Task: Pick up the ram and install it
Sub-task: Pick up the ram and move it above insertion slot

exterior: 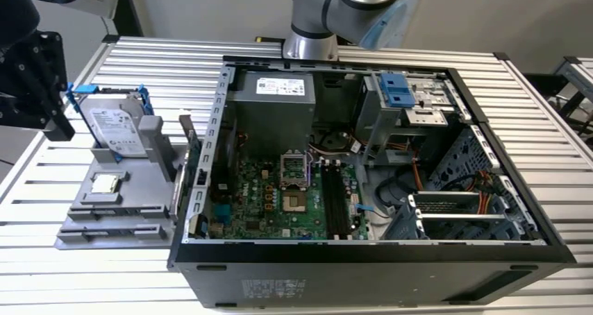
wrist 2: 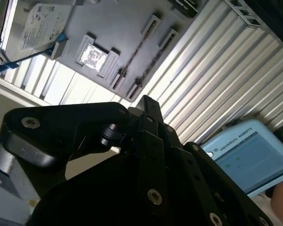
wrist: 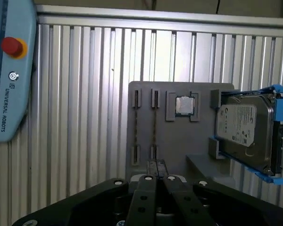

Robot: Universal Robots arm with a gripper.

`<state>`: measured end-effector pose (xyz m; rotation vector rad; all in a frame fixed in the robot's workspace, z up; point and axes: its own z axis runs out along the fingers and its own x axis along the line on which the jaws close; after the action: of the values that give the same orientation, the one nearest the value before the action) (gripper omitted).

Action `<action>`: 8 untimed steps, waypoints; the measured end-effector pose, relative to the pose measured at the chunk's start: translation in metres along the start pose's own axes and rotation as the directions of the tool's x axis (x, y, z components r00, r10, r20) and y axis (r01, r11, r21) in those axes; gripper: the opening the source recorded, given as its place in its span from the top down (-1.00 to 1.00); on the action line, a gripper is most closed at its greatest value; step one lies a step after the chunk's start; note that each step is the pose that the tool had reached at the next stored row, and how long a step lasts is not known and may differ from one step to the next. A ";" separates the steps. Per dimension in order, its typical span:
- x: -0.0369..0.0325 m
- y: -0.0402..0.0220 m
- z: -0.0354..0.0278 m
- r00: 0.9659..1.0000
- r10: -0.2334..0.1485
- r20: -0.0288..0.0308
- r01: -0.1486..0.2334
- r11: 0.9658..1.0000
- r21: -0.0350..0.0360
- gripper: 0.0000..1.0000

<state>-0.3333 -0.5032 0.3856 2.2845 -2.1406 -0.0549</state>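
Black metal makes the gripper (wrist: 156, 164), the nearest thing in the first wrist view. Its two fingers lie pressed together with nothing between them, and they hang above the near edge of a grey tray (wrist: 179, 141). In the second wrist view the gripper (wrist 2: 146, 100) shows the same pressed-together tips.

Just beyond the fingertips the ram (wrist: 154, 127) stands on its edge in the tray, a thin dark stick held between small slotted holders. A second stick (wrist: 136, 127) stands parallel just beside it. Further along the tray a small square silver chip (wrist: 184, 105) sits in its own holder. After it a silver hard drive (wrist: 243, 129) leans in a blue frame. The tray rests on a ribbed metal table (wrist: 85, 94), and a light blue teach pendant (wrist: 7, 70) lies well apart from it.

In the exterior view the tray (exterior: 139, 190) is at the left of the frame, beside an open computer case (exterior: 371, 259). The green motherboard (exterior: 269, 197) inside has long black slots (exterior: 335, 200). The arm (exterior: 320, 16) rises at the upper centre.
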 end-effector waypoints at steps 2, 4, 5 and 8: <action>0.0000 0.0000 0.0008 0.999 -0.032 0.006 0.032 0.999 0.002 1.00; 0.0001 -0.0001 0.0016 0.998 -0.062 0.012 0.062 0.998 0.003 1.00; 0.0000 0.0000 0.0020 0.997 -0.077 0.016 0.077 0.997 0.003 1.00; 0.0000 0.0002 0.0025 0.997 -0.081 0.018 0.081 0.997 0.004 1.00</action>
<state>-0.3335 -0.5032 0.3831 2.3809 -2.0566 -0.0734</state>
